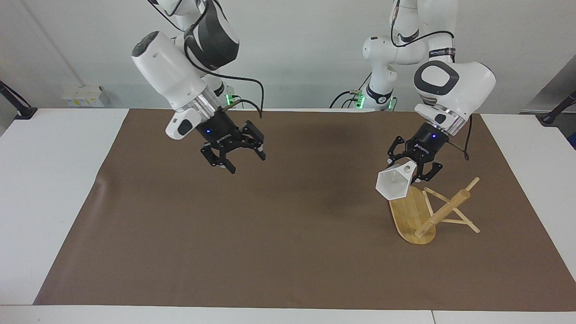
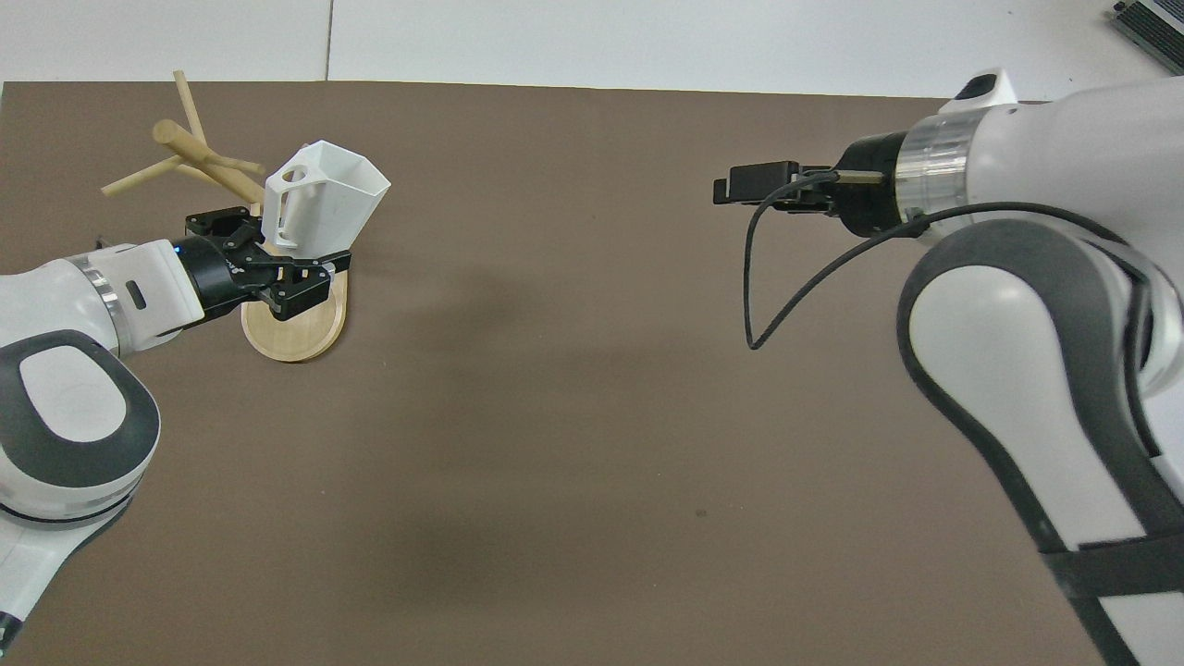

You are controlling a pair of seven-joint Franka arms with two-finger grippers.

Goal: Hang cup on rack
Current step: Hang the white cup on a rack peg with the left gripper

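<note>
The white faceted cup [image 1: 393, 185] [image 2: 328, 199] hangs in the air, tilted, with its mouth turned away from the robots. My left gripper [image 1: 416, 173] [image 2: 296, 273] is shut on its body and holds it over the end of the rack's oval base [image 1: 407, 215] nearer the robots. The bamboo rack [image 1: 443, 210] [image 2: 199, 153] stands upright on its base, thin pegs slanting out from its post. My right gripper [image 1: 247, 163] [image 2: 731, 185] hangs open and empty over the mat toward the right arm's end.
A brown mat [image 1: 252, 234] covers most of the white table [image 1: 49, 189]. It has a small wrinkle [image 1: 96, 184] at the right arm's end. Small white boxes [image 1: 81, 96] sit by the wall.
</note>
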